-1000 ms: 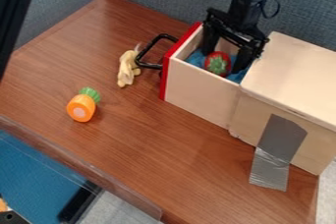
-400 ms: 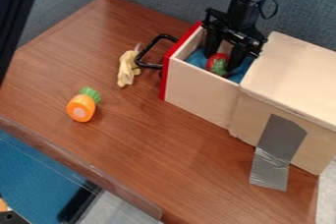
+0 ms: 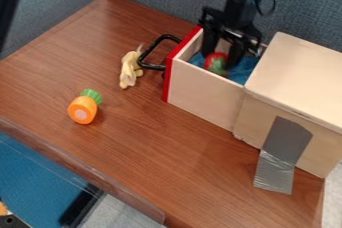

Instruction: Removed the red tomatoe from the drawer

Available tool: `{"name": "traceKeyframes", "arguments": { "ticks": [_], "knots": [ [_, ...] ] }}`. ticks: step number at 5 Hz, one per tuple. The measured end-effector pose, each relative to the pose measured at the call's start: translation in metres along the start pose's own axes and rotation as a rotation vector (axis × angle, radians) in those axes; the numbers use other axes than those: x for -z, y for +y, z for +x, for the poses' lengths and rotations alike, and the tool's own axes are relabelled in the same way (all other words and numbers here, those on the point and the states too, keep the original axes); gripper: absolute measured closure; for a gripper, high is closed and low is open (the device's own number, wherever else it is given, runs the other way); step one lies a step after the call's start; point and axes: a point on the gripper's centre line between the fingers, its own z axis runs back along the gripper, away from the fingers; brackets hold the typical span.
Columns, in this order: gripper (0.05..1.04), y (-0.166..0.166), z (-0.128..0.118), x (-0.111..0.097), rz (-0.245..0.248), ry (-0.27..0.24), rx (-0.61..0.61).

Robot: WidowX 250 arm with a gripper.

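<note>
Wood-grain tabletop; red tomato inside open drawer.
The tomato lies between the fingers of the gripper, apparently pinched from both sides; removal requires a straight lift clear of the drawer walls.

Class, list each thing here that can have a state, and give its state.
Drawer: pulled open.
Tomato: inside the drawer, not yet removed.
End effector: in the drawer, closed on the tomato.
Orange toy: lying on the table.
Gray tape: stuck to the cabinet's side.
</note>
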Motion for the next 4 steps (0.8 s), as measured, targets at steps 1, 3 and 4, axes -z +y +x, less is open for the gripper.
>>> {"name": "traceKeyframes", "arguments": {
  "ticks": [1, 3, 4],
  "knots": [
    [0.459, 0.012, -0.004, -0.040, -0.029, -0.084, -0.021],
    [0.459, 0.019, -0.044, -0.064, -0.035, -0.131, 0.006],
    [0.459, 0.016, -0.077, -0.053, 0.013, -0.113, 0.060]
  ]
}}
